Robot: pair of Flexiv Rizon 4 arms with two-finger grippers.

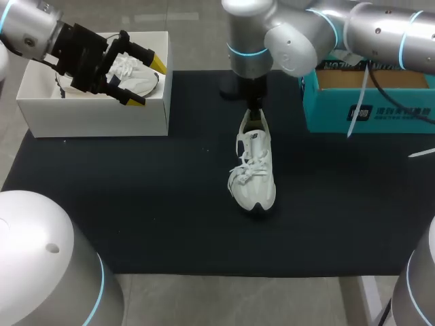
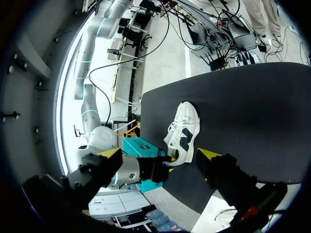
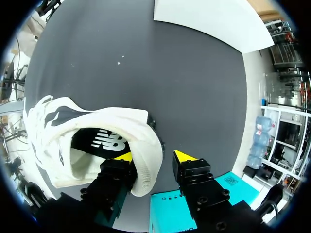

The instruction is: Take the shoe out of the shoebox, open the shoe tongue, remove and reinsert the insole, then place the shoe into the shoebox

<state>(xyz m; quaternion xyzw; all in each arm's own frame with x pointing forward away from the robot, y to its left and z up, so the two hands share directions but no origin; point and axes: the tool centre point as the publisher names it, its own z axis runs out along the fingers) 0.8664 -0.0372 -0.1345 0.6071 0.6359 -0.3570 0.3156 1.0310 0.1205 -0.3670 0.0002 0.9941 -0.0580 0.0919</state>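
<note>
Fingers [image 1: 158,63] spread wide on the left gripper [image 1: 147,81], with nothing between them. Hangs over the open white shoebox [image 1: 95,115] at the far left of the black mat [image 1: 136,204], just above a second white shoe [image 1: 136,78] lying inside.

Middle of the mat: the shoe [image 1: 253,173], upright on its sole, laces loose, toe toward the near edge and heel toward the far edge, well apart from the shoebox.

At that heel, the right gripper [image 3: 153,156], on the right arm [image 1: 380,27] reaching in past the middle. Straddles the heel collar, with one yellow fingertip [image 3: 124,157] inside the shoe against the heel wall. The other fingertip outside, a sliver of mat showing between it and the shoe. Parted, then, not clamped.

Far right: a teal box [image 1: 367,109] at the mat's edge, near the arm.
</note>
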